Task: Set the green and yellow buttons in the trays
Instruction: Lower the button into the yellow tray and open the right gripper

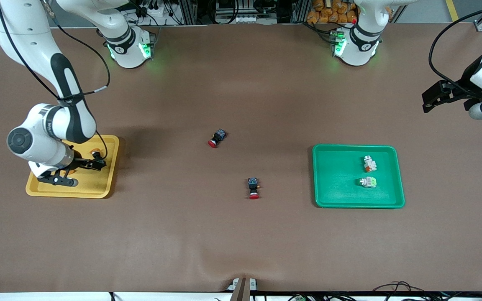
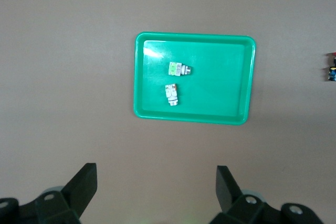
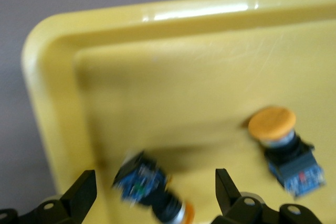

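Our tabletop (image 1: 241,234) carries two trays. The green tray (image 1: 337,196), toward the left arm's end, holds both whitish buttons: the orange-marked one (image 1: 370,163) and the green-marked one (image 1: 367,182), lying side by side near the tray's edge that faces the left arm's end. The yellow tray (image 1: 94,190) sits at the right arm's end. Our right gripper (image 3: 152,195) hangs low over it with fingers spread, and directly between them lies a yellow-capped button (image 3: 152,190), blurred, its long axis slanting across the gap. A second yellow-capped button (image 3: 283,148) rests beside it, cap toward a long rim of the tray. All four look placed, so we judge withdrawal comes next. Our left gripper (image 2: 156,192) waits spread, high above the table's end. Two red-capped buttons (image 1: 217,138) (image 1: 253,188) remain mid-table.
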Controlling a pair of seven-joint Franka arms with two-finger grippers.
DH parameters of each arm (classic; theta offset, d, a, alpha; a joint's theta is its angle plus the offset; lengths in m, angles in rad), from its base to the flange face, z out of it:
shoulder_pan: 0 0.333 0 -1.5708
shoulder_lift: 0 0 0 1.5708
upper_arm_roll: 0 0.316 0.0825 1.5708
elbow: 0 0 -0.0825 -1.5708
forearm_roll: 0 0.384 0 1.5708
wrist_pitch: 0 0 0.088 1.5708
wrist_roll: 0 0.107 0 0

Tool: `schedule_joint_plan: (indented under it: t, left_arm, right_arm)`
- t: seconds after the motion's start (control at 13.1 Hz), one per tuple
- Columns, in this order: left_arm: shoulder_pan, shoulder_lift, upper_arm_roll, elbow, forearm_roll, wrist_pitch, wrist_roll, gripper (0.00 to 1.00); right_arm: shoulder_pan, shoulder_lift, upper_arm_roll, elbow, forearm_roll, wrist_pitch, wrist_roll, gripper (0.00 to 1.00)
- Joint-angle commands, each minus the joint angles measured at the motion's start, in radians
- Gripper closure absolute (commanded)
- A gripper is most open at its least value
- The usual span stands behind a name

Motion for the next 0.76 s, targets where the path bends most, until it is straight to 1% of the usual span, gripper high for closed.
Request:
schedule_joint_plan:
  t: [0.0, 0.15, 0.23, 0.38, 0.46, 0.53, 0.61, 0.69]
  left_arm:
    - [0.005, -0.026, 0.0, -0.011, -0.019, -0.013, 0.01, 0.0]
    - [0.005, -0.026, 0.0, -0.011, -0.019, -0.013, 0.01, 0.0]
    - [0.005, -0.026, 0.0, -0.013, -0.019, -0.014, 0.01, 0.0]
    - [0.005, -0.026, 0.001, -0.011, -0.019, -0.016, 0.011, 0.0]
    - [0.005, -0.026, 0.0, -0.009, -0.019, -0.014, 0.01, 0.0]
    - [0.003, -0.024, -0.003, -0.009, -0.019, -0.014, 0.005, 0.0]
    - [0.003, -0.024, -0.003, -0.009, -0.019, -0.014, 0.01, 0.0]
    - [0.003, -0.023, -0.003, -0.009, -0.019, -0.014, 0.013, 0.0]
  right_arm:
    - [0.003, -0.045, -0.019, 0.126, 0.015, -0.27, -0.024, 0.0]
    - [0.001, -0.061, -0.019, 0.217, 0.015, -0.444, -0.023, 0.0]
    - [0.0, -0.061, -0.019, 0.297, 0.015, -0.546, -0.023, 0.0]
    - [-0.005, -0.053, -0.017, 0.504, 0.017, -0.77, -0.021, 0.0]
    - [-0.008, -0.052, -0.014, 0.584, 0.02, -0.828, -0.023, 0.0]
    - [-0.013, -0.053, -0.005, 0.635, 0.02, -0.842, -0.027, 0.0]
    - [-0.026, -0.053, 0.019, 0.679, 0.017, -0.868, -0.036, 0.0]
    - [-0.073, -0.053, 0.083, 0.728, 0.01, -0.906, -0.039, 0.0]
